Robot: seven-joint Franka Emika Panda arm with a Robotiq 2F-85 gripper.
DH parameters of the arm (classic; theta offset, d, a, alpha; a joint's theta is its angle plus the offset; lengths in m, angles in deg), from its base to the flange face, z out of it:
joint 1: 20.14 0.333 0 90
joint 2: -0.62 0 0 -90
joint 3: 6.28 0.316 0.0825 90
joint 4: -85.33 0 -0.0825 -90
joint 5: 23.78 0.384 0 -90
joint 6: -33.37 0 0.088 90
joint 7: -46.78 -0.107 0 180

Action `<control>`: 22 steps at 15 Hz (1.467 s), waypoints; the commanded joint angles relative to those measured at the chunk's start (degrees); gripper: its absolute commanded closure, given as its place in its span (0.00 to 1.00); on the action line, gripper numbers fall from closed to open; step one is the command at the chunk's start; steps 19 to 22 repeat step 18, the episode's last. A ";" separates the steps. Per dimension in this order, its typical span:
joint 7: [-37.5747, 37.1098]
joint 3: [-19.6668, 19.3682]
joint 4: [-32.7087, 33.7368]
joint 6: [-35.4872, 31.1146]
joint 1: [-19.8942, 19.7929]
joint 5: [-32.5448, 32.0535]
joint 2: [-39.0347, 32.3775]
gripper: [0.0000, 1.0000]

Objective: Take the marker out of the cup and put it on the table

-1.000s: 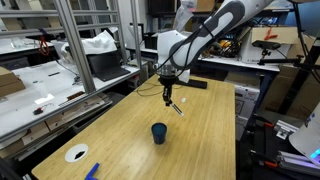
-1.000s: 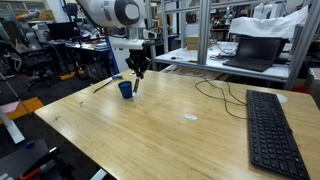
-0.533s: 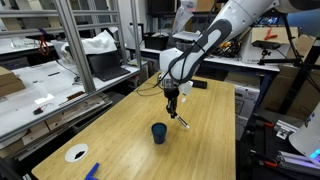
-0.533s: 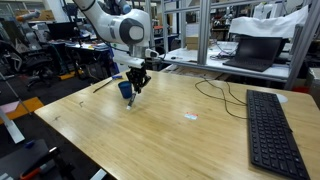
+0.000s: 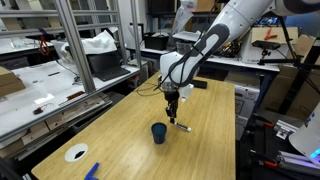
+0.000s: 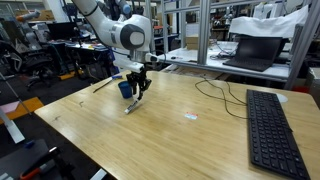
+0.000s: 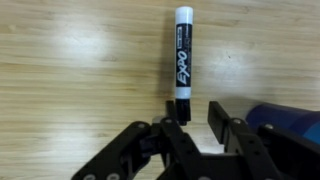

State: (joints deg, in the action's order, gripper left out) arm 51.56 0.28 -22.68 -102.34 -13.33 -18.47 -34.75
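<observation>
Wrist view shows your gripper (image 7: pixel 197 120) nearest, at the bottom edge, its fingers spread and pinching nothing. Just beyond, the marker (image 7: pixel 183 55) lies flat on the table (image 7: pixel 80 60), its dark end reaching in between the fingers and its pale end pointing away. The cup (image 7: pixel 285 118) stands just beside the gripper. The marker is out and down, so you likely have only the lift away left. In both exterior views nothing sticks out of the cup; its inside is hidden only in the second.
</observation>
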 commanded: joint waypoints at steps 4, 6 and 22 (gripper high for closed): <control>-1.03 0.81 -1.10 -2.01 -0.58 0.68 1.50 0.08; -1.80 0.48 -1.73 -3.11 -0.01 -0.06 2.57 0.00; -8.64 -0.25 -5.42 -4.48 4.25 -6.31 14.59 0.00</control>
